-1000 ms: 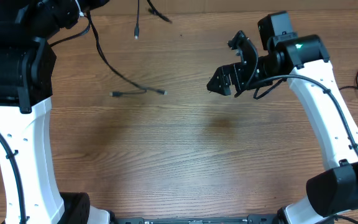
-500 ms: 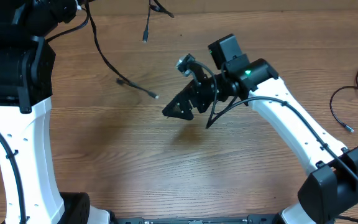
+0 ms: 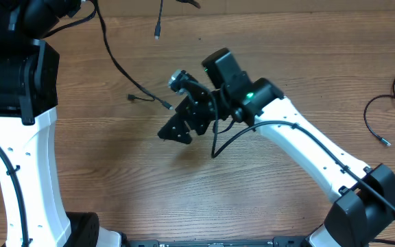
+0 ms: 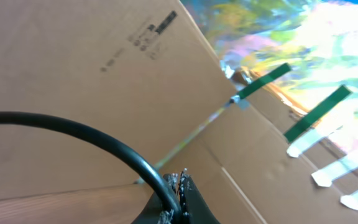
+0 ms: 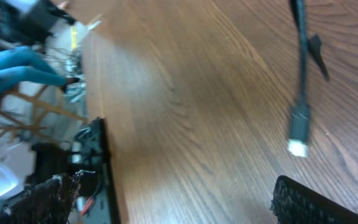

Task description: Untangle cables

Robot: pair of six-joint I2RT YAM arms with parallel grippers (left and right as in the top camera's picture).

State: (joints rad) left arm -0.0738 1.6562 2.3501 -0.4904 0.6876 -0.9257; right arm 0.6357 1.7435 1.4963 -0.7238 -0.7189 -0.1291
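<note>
1. The left gripper [image 4: 178, 198] is pinched shut on a black cable [image 4: 73, 132]
2. That cable hangs above the table [image 3: 204, 199], its plug [image 5: 299, 132] near the right gripper [image 3: 171, 108]
3. The right gripper's jaws stand wide apart, holding nothing
4. A second cable [image 3: 379, 113] lies looped at the table's right edge

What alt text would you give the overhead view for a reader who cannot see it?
The open right gripper hangs over a wooden table, beside the plug ends of a thin black cable that rises toward the left arm at the top left. A second cable lies looped at the right edge.
</note>
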